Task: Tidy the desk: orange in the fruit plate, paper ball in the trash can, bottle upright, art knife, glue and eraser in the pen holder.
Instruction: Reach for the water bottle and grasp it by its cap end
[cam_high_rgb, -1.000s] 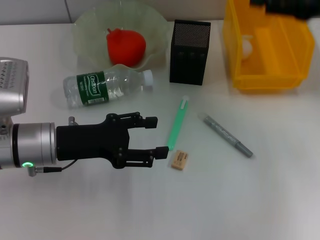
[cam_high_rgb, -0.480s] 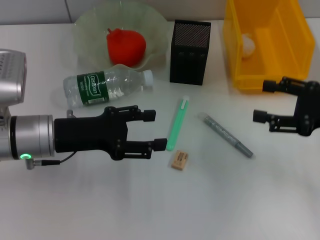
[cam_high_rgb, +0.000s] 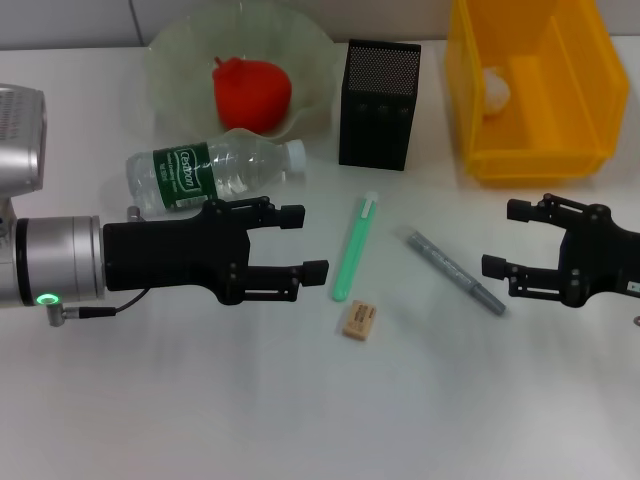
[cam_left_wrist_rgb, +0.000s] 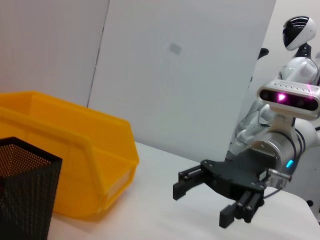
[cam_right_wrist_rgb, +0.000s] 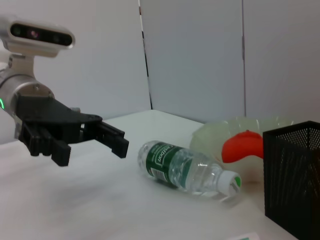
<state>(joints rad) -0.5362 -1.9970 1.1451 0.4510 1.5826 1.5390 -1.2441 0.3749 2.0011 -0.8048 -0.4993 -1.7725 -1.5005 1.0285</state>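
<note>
Left gripper (cam_high_rgb: 305, 241) spread wide, holding nothing, hovering over the table (cam_high_rgb: 300, 420); the bottle (cam_high_rgb: 214, 171) lies on its side just behind its fingers, cap toward the pen holder (cam_high_rgb: 379, 104). Just off its fingertips lies a green pen-like stick (cam_high_rgb: 355, 246), with the eraser (cam_high_rgb: 359, 320) flat on the table a little nearer the robot than the lower fingertip. Right gripper (cam_high_rgb: 502, 238) also spread, empty, low over the table; a grey pen-like tool (cam_high_rgb: 455, 271) lies just off its fingertips, its near end almost at the lower finger. The trash can (cam_high_rgb: 580, 120) sits behind the right gripper with the paper ball (cam_high_rgb: 496, 90) inside. The orange (cam_high_rgb: 252, 92) sits in the fruit plate (cam_high_rgb: 175, 60), behind the bottle, well beyond the left gripper. Pen holder upright between plate and trash can.
</note>
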